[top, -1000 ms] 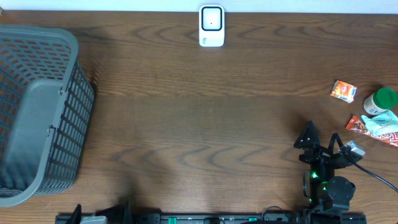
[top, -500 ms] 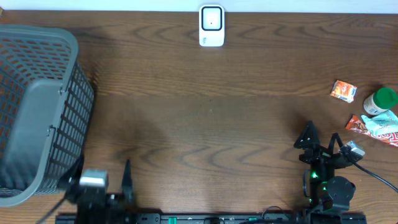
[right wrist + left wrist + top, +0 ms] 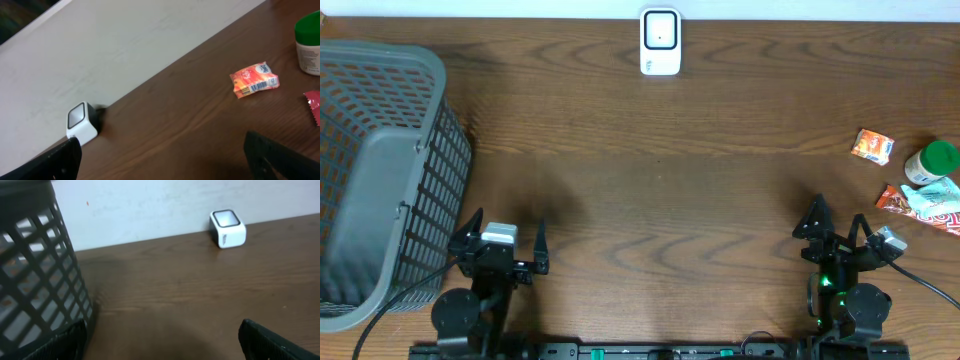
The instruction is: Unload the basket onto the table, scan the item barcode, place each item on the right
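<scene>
The white scanner [image 3: 660, 42] stands at the table's far edge, middle; it also shows in the left wrist view [image 3: 227, 228] and the right wrist view [image 3: 82, 123]. An orange packet [image 3: 872, 146] lies at the right, its barcode showing on the side [image 3: 254, 79]. Beside it are a green-lidded white bottle [image 3: 932, 163] and a red wrapper [image 3: 920, 205]. My left gripper [image 3: 508, 226] is open near the front left, nothing between its fingers [image 3: 260, 336]. My right gripper [image 3: 838, 215] is open at the front right, empty, a little short of the items.
A large grey mesh basket [image 3: 380, 180] fills the left end of the table, close to my left gripper's left finger [image 3: 67, 341]. A white wall runs behind the table's far edge. The bottle [image 3: 308, 42] and wrapper [image 3: 312, 105] lie near the right edge.
My left arm has come up from the front edge into view and now sits beside the basket. The right arm and the items have not moved.
</scene>
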